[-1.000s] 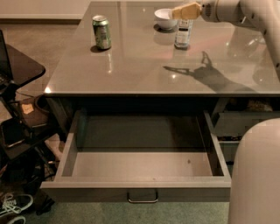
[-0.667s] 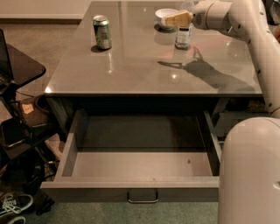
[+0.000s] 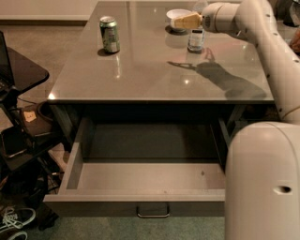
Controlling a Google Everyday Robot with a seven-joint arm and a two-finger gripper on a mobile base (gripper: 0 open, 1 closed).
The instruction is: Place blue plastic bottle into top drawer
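Grey tabletop (image 3: 150,75): blue plastic bottle (image 3: 195,40) stands far right, just beside the gripper (image 3: 181,21), which is open; top drawer (image 3: 93,205) gapes below.

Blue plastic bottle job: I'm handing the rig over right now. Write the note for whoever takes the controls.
Hand: at the far right of the table, in front of the white bowl; it grips nothing.
Blue plastic bottle: upright on the table just behind the hand, its middle hidden.
Top drawer: pulled open at the front, bottle not in it.
Green can: far left, leave it.
Done: drawer open.
Left: grasp the bottle, carry it to the drawer, release.
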